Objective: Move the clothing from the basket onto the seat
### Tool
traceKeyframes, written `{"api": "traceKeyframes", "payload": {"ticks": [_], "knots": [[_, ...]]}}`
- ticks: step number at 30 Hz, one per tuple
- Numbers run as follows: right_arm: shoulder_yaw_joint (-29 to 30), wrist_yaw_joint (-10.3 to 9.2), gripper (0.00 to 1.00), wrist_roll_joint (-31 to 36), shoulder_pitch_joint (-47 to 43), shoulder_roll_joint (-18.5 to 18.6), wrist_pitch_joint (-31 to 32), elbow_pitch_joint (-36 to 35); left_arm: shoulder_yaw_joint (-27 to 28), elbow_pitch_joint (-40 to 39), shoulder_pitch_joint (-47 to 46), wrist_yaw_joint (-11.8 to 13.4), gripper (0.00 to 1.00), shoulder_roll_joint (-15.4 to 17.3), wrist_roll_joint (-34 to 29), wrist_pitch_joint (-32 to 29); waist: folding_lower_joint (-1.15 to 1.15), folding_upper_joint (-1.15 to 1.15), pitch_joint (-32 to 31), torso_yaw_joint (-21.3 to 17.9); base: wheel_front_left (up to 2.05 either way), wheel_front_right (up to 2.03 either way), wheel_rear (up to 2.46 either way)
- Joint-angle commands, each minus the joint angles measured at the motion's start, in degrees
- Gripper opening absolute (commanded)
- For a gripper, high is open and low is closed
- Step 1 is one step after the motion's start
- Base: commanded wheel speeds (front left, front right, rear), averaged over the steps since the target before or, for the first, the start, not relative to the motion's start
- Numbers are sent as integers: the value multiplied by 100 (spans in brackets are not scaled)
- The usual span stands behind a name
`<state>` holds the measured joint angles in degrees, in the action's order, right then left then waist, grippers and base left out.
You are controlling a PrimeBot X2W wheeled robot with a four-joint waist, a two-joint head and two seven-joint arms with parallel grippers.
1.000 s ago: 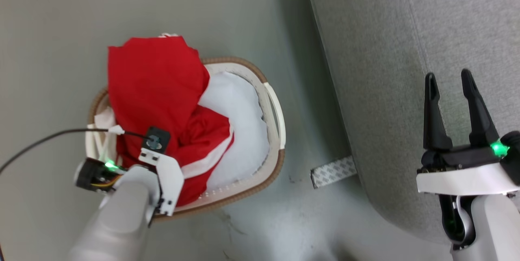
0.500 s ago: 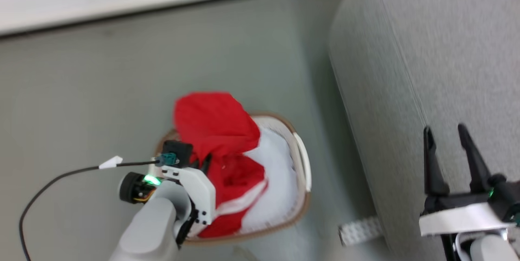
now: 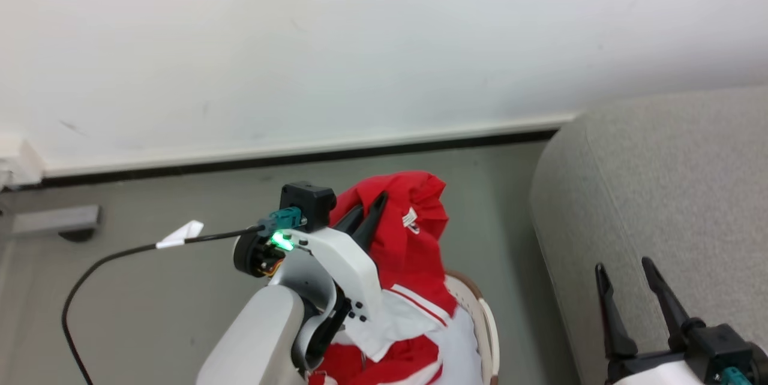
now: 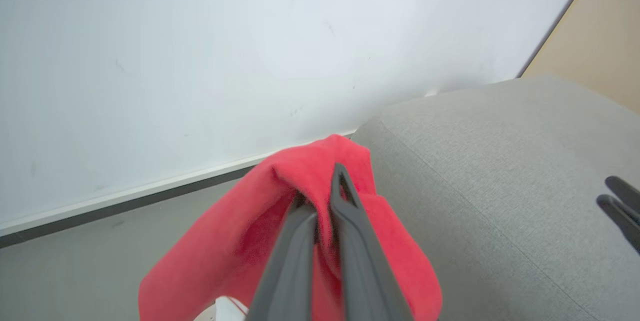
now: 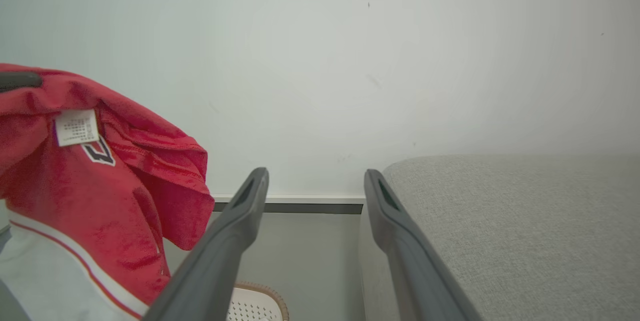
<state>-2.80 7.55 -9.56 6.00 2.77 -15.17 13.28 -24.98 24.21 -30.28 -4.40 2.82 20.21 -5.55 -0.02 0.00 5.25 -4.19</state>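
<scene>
Red clothing (image 3: 414, 247), one basket (image 3: 490, 330), one seat (image 3: 660, 193).

My left pincer (image 3: 367, 212) is up high, fingers pinched tight on clothing (image 3: 414, 241). My right pincer (image 3: 623, 266) sits low, fingers spread wide, pointing forward.

White tag (image 5: 76, 127) on clothing (image 5: 115, 211): rows of tiny print, too small to read.
Badge (image 5: 98, 153) under tag: dark-edged mark, unreadable.
</scene>
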Motion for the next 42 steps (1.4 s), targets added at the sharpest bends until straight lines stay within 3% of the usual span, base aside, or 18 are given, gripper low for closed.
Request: {"api": "traceKeyframes", "payload": {"ticks": [1, 9, 17, 27, 32, 36, 42], "knots": [[-29, -12, 100, 58, -182, 22, 2, 40, 12, -442, 175, 83, 0, 63, 96, -179, 2, 0, -478, 206, 0, 0, 0], [-219, -12, 100, 79, -398, 22, 3, -46, 58, -1908, 433, 248, 0, 332, 212, -917, 2, 0, -737, 222, 0, 0, 0], [-683, -12, 100, 159, -171, 150, 3, -327, -2, -2538, 639, 319, 0, 470, 262, -1227, 2, 0, -773, 178, 0, 0, 0], [-2440, -12, 100, -455, 612, 1129, 3, -207, -119, -2745, 722, 342, 0, 425, 325, -1256, 2, 0, -757, 155, 0, 0, 0], [-3333, -12, 100, -732, 1263, 1431, 17, 189, -275, -2779, 668, 304, 0, 349, 343, -1262, 2, 0, -749, 193, 0, 0, 0], [-3924, -12, 100, -950, 1794, 1426, 43, 699, -451, -2787, 588, 261, 0, 271, 357, -1287, 2, 0, -755, 261, 0, 0, 0], [-4819, -12, 100, -1204, 2544, 1120, 78, 1693, -713, -2791, 560, 198, 0, 193, 428, -1342, 2, 0, -797, 367, 0, 0, 0]]}}
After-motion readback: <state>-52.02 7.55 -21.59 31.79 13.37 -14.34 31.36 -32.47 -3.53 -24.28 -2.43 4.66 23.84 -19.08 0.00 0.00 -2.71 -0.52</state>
